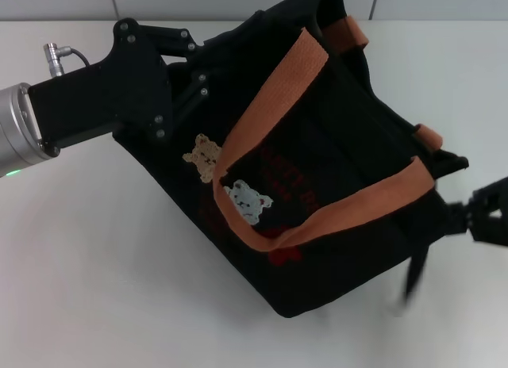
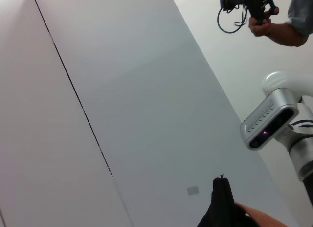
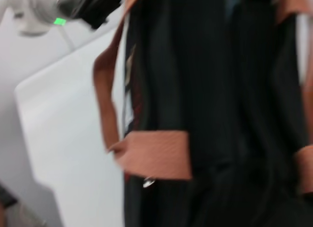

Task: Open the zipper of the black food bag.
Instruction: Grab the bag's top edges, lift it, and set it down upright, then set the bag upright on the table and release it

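Observation:
The black food bag point(image 1: 333, 185) lies tilted across the white table, its bear patches and red print facing up and its orange-brown handles point(image 1: 274, 82) loose on top. My left gripper point(image 1: 190, 70) is at the bag's upper left corner, shut on its fabric. That corner point(image 2: 222, 207) shows in the left wrist view. At the bag's right end my right gripper point(image 1: 454, 220) pinches black fabric. In the right wrist view a small silvery piece point(image 3: 148, 182) that looks like the zipper pull hangs below an orange handle patch. The zipper line itself is not distinct.
White table point(image 1: 95, 265) spreads around the bag, with a grey wall behind it. A dark strap point(image 1: 413, 281) dangles blurred below the bag's right end. In the left wrist view a person's hand point(image 2: 266, 26) holds a device high up.

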You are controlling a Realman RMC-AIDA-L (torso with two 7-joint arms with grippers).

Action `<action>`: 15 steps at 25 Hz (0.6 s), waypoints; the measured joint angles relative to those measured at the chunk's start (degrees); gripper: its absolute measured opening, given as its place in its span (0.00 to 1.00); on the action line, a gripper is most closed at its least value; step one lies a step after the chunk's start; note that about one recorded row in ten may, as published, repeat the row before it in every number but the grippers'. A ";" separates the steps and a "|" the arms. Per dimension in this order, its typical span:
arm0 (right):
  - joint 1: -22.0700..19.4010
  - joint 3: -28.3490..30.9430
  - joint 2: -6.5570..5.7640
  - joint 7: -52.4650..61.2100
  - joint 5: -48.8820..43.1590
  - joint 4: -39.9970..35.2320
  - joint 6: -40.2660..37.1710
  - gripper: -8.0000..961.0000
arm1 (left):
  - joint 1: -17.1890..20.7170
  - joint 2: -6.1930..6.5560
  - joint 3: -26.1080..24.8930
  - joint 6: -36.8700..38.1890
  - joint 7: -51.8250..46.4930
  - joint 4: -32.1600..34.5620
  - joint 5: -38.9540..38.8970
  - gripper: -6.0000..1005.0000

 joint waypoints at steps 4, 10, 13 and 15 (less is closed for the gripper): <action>0.04 5.41 -0.07 -2.00 0.62 1.42 1.39 0.14 | 0.15 0.00 0.04 0.00 0.01 0.00 0.00 0.12; 0.54 11.93 -0.55 -10.02 -3.19 4.29 3.33 0.27 | 0.30 0.00 -0.02 0.01 0.01 0.00 0.00 0.11; 0.98 11.54 -0.29 -12.93 -5.70 5.24 4.46 0.33 | 0.28 0.00 -0.01 0.02 0.01 0.00 0.00 0.11; 1.40 10.84 0.05 -13.97 -6.58 6.11 6.11 0.39 | 0.13 0.00 0.03 0.02 0.01 -0.03 0.00 0.11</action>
